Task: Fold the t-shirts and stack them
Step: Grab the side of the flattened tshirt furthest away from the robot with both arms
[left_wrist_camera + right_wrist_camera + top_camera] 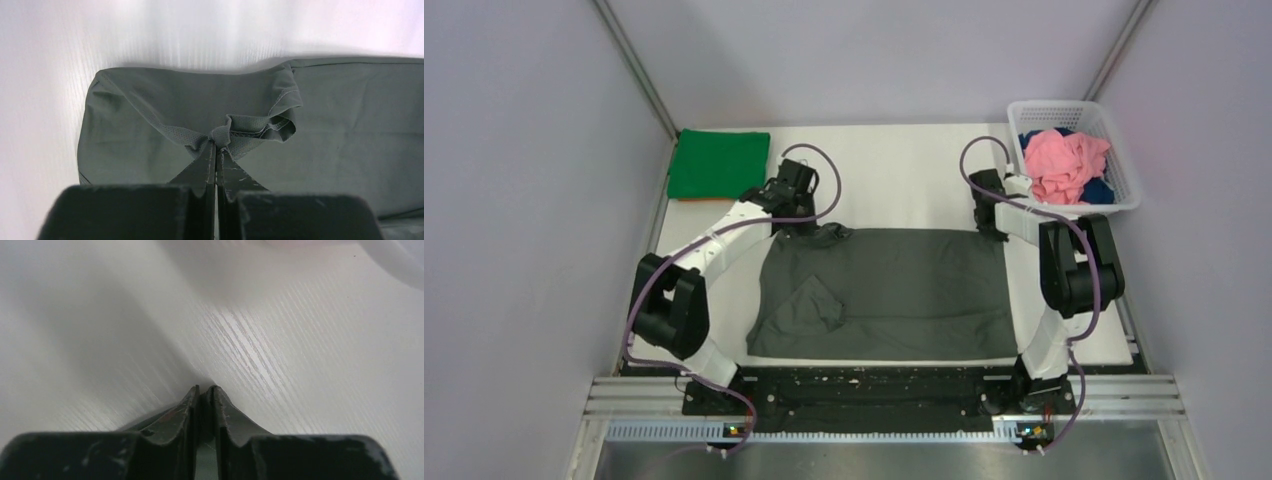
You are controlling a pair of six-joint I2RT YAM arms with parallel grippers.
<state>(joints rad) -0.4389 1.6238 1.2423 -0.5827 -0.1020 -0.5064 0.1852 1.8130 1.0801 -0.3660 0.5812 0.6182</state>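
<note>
Only the top view shows the whole layout: the dark grey t-shirt (pixel 894 290) is spread flat at the centre of the white table (pixel 904 170), a folded green t-shirt (pixel 719 163) sits at upper left, and a white basket (pixel 1060 104) at upper right holds a crumpled pink t-shirt (pixel 1064 165) over a dark blue t-shirt (pixel 1104 190). Grip detail is seen only in the wrist views. In the left wrist view the left claw (pixel 216 145) is closed, with a bunched fold of the grey shirt's hemmed edge pinched at its tips; the rest of the shirt is spread beyond and to the right of frame. In the top view this claw sits at the shirt's upper left corner. The right claw (pixel 205 390) is seen pressed nearly shut, with a thin grey strip of cloth caught low in the gap and only bare table ahead. From above it sits at the shirt's upper right corner, just beside the basket.
</note>
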